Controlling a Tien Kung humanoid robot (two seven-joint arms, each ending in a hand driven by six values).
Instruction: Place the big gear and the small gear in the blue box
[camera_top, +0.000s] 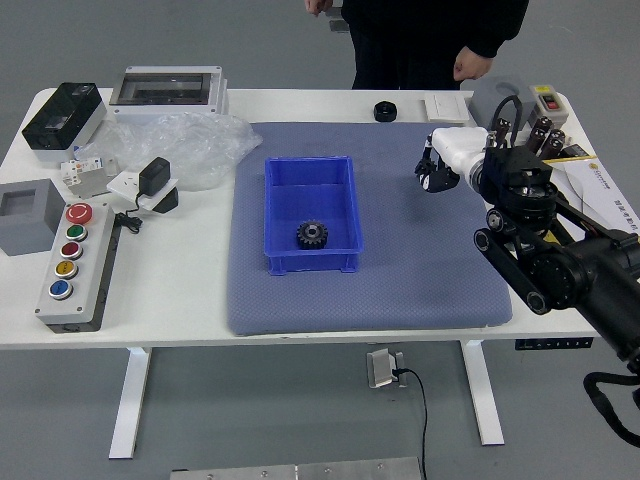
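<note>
My right hand (450, 160), white-backed with black parts, is over the right part of the grey-blue mat (400, 290), to the right of the blue box (357, 250). Whether it holds anything cannot be made out. One dark toothed gear (312, 235) lies flat inside the box, near its front wall. A black round piece (385, 111) sits by the mat's far edge; I cannot tell if it is a gear. My left arm is out of view.
Clear plastic wrap (195, 150) and a button panel (75, 265) lie on the left. Several black cylinders and a yellow-edged box (590, 195) stand at the right. A person (430, 40) stands at the far side, hands off the table.
</note>
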